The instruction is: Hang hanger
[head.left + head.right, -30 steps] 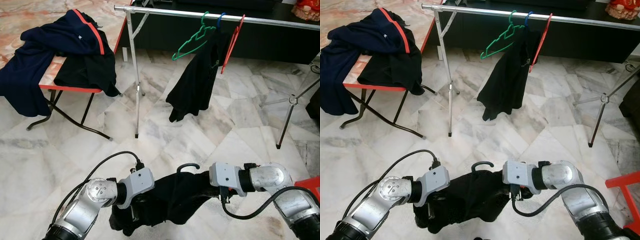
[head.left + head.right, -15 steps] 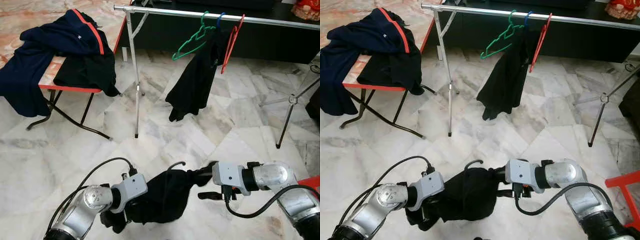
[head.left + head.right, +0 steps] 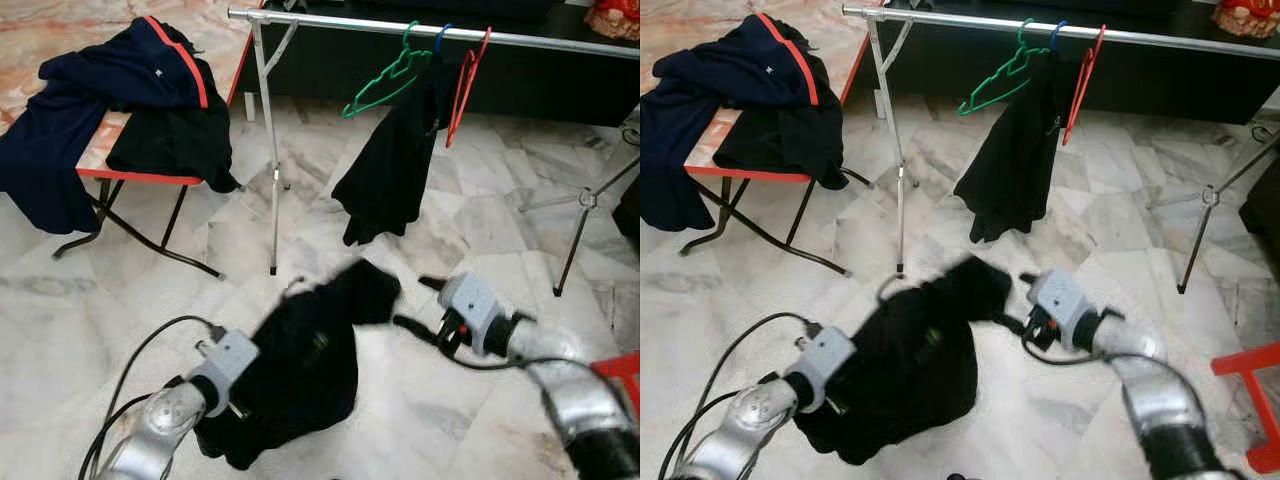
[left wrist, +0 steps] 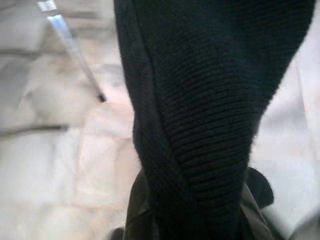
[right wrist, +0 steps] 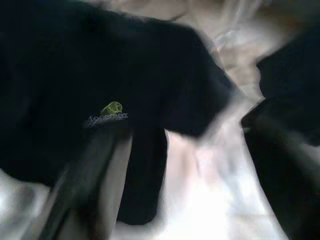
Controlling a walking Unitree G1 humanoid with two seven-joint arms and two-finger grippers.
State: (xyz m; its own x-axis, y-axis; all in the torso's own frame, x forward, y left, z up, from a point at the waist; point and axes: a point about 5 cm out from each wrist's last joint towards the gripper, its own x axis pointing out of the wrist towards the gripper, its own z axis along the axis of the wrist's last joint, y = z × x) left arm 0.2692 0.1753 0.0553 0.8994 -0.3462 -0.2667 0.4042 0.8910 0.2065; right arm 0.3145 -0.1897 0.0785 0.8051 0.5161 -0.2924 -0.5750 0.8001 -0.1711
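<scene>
I held the black garment (image 3: 300, 370) out toward the far rail (image 3: 560, 42) for hanging. Left pincer (image 3: 235, 385) grip: on the garment. Right pincer (image 3: 420, 305) stood open, empty, beside it.

Pale marble floor (image 3: 150, 290) in diagonal tiles. Red-edged folding tabletop (image 3: 140, 176) heaped with dark clothes (image 3: 110, 110). Metal clothes rail (image 3: 330, 22) before dark cabinet (image 3: 560, 80).
</scene>
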